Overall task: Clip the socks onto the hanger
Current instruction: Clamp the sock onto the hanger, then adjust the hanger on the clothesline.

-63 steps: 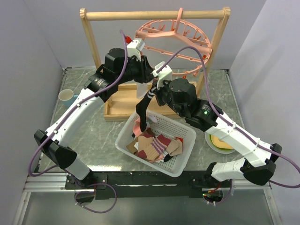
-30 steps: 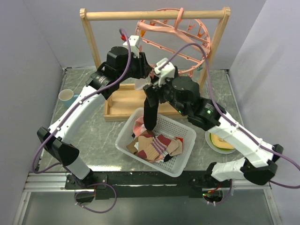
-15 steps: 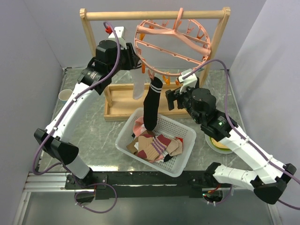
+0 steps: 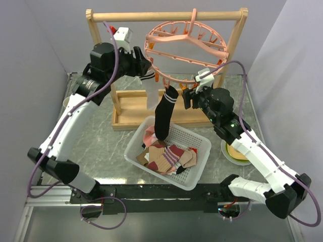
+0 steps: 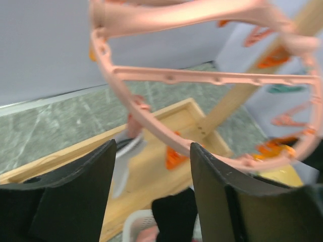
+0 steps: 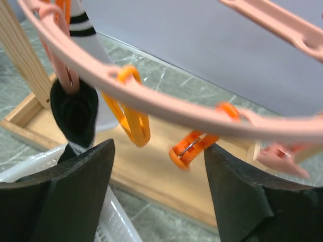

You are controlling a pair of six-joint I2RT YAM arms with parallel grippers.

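Observation:
The pink ring hanger (image 4: 187,54) hangs from the wooden rack's bar. Clipped to its near rim are a black sock with white stripes (image 4: 163,115) and, to its left, a white sock with black stripes (image 4: 150,94). The black sock's toe dangles into the basket. My left gripper (image 4: 143,64) is open beside the ring's left edge; the left wrist view shows its fingers (image 5: 75,196) empty, with the hanger's rim (image 5: 202,78) and the black sock (image 5: 174,217) beyond. My right gripper (image 4: 188,97) is open just right of the black sock, with an orange clip (image 6: 192,148) hanging ahead of its fingers (image 6: 247,196). More socks (image 4: 166,156) lie in the basket.
The wooden rack (image 4: 166,16) stands on a wooden tray base (image 4: 132,108). Near the front, the white mesh basket (image 4: 199,171) sits under the hanger. A cup (image 4: 65,102) is at the left edge and a yellow bowl (image 4: 231,151) is at the right, partly under the right arm.
Both grippers have let go and drawn back from the hanger, the left one to the left, the right one to the right. The black sock now hangs from its clip alone.

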